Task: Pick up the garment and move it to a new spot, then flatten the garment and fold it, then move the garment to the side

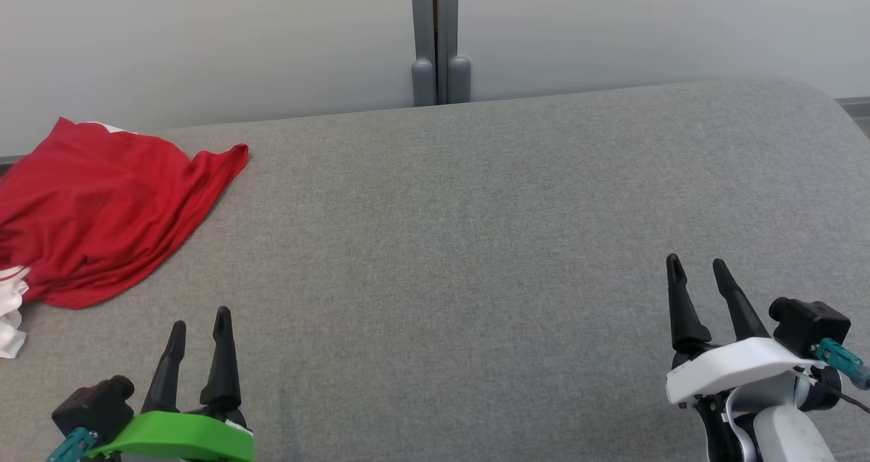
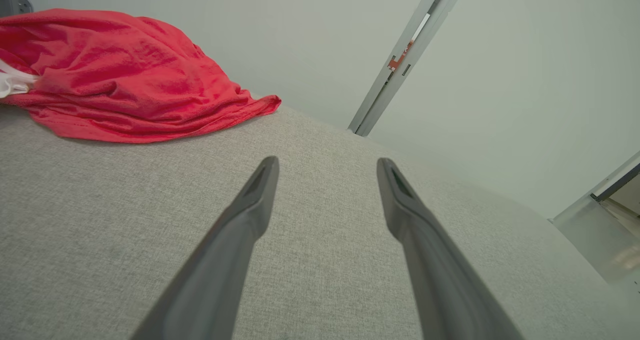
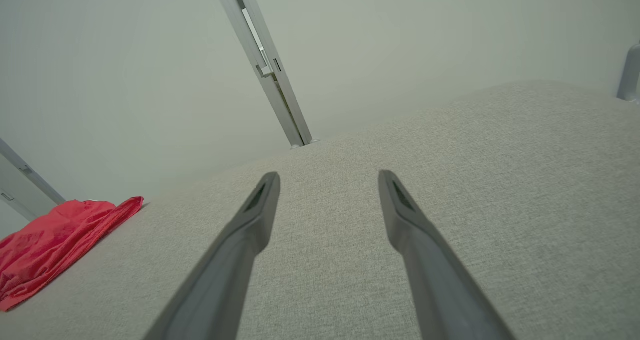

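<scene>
The left gripper (image 1: 200, 318) and right gripper (image 1: 697, 261) are both spread and hold nothing, over the near side of the grey pad (image 1: 442, 244). Open pad runs between them to its far edge by the wall (image 1: 204, 41). The red garment (image 1: 102, 210) lies crumpled at the left edge, apart from the left gripper.

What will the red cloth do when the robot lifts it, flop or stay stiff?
Probably flop: the garment lies bunched in soft folds. It looks thin, so likely light. It would probably drag, not slide, on the woven grey surface.
</scene>
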Robot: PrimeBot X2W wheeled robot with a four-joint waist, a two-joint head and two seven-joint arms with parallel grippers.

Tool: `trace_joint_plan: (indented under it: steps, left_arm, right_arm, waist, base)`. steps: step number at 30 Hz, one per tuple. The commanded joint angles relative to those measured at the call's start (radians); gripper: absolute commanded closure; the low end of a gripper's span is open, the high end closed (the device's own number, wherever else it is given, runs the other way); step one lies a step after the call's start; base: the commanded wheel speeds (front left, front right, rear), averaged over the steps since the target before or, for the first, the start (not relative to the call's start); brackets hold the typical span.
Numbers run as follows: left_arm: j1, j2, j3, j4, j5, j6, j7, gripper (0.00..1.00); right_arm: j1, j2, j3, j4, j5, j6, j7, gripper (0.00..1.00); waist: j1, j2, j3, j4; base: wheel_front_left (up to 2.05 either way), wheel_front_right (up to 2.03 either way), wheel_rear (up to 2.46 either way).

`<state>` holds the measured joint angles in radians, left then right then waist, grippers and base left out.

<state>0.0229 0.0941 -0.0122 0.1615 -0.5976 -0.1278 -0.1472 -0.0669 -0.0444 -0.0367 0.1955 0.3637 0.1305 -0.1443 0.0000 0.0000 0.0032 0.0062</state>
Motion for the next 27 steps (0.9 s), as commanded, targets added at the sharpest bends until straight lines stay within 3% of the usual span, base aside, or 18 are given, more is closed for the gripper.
trace_joint_plan:
  steps: [1, 27]
  left_arm:
    - [0.005, 0.012, -0.002, -0.013, 0.034, -0.003, -0.009, 0.00]
    - [0.039, 0.029, -0.026, 0.003, 0.243, -0.004, -0.070, 0.00]
  right_arm:
    - [-0.012, -0.006, -0.003, -0.004, -0.031, 0.000, -0.013, 0.00]
    - [-0.002, -0.007, -0.014, 0.013, -0.259, 0.000, -0.074, 0.00]
  waist:
    - [0.0000, 0.0000, 0.000, -0.001]
    - [0.0000, 0.0000, -0.001, -0.004]
  base:
    - [0.00, 0.00, 0.00]
    - [0.00, 0.00, 0.00]
